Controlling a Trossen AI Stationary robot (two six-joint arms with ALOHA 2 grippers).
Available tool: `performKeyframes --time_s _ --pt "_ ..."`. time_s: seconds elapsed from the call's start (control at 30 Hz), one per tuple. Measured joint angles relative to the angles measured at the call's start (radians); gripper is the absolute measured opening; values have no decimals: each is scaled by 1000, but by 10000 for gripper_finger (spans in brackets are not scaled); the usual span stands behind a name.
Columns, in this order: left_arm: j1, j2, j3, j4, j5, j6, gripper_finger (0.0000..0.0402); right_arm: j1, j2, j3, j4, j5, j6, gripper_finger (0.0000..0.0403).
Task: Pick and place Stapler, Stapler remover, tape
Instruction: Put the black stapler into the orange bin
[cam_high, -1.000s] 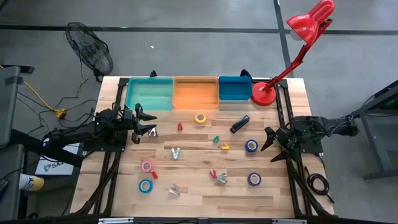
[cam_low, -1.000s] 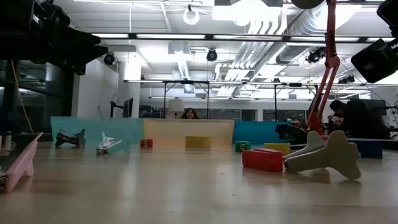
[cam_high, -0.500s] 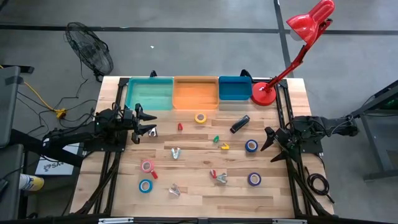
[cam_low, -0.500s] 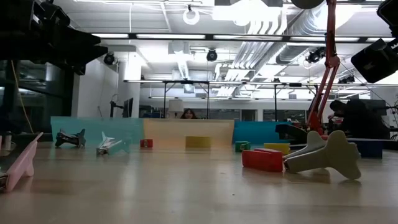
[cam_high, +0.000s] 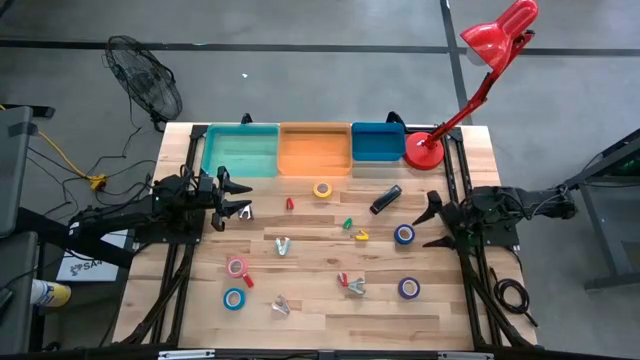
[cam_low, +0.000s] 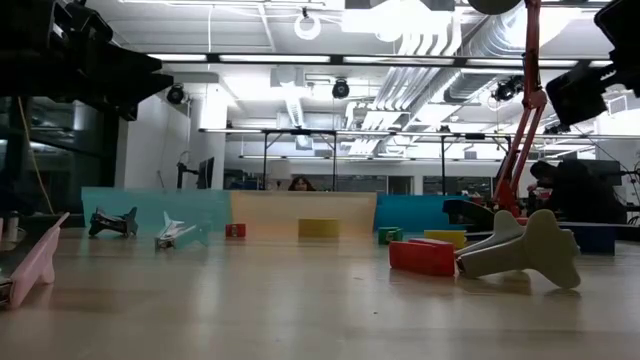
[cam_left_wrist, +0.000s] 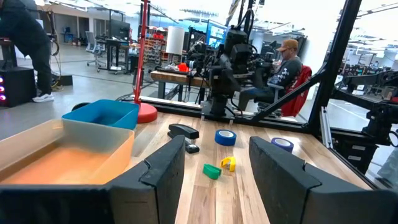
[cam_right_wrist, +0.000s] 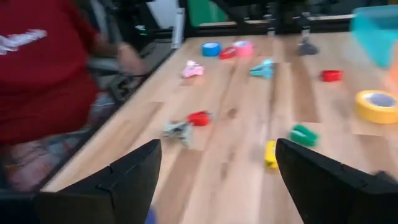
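Observation:
The black stapler (cam_high: 385, 199) lies on the table's far right part, also seen in the left wrist view (cam_left_wrist: 183, 130). Tape rolls lie flat and scattered: yellow (cam_high: 322, 189), blue (cam_high: 404, 234), dark blue (cam_high: 409, 288), pink (cam_high: 237, 266), light blue (cam_high: 233, 299). Stapler removers lie at the middle (cam_high: 282, 245), near the front (cam_high: 280, 306) and right of centre (cam_high: 350, 284). My left gripper (cam_high: 232, 197) stands open at the left edge, above the table. My right gripper (cam_high: 432, 222) stands open at the right edge, beside the blue roll. Neither has anything between its fingers.
A teal bin (cam_high: 241, 150), an orange bin (cam_high: 315, 148) and a blue bin (cam_high: 377, 142) line the far edge, with a red lamp's base (cam_high: 424, 152) beside them. Small red (cam_high: 290, 203), green (cam_high: 347, 223) and yellow (cam_high: 361, 236) pieces lie mid-table. A person in red (cam_right_wrist: 43, 74) is beyond the table.
My right gripper has turned and rolled at the wrist without leaving its place, and its fingers have swung a little toward the far edge. It stays open. Nothing on the table has moved.

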Motion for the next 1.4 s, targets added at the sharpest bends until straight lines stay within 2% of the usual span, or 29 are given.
performKeyframes --time_s 0.27,0.93,1.03,1.23,1.4 --pt "0 0 0 0 0 0 177 0 0 0 0 116 -5 307" --pt "0 0 0 0 0 0 177 0 0 0 1 123 0 307" --pt "0 0 0 0 0 0 177 0 0 0 23 221 14 307" --pt "0 0 0 0 0 0 177 0 0 0 44 442 -159 307" --pt "0 0 0 0 0 0 177 0 0 0 45 534 -221 307"
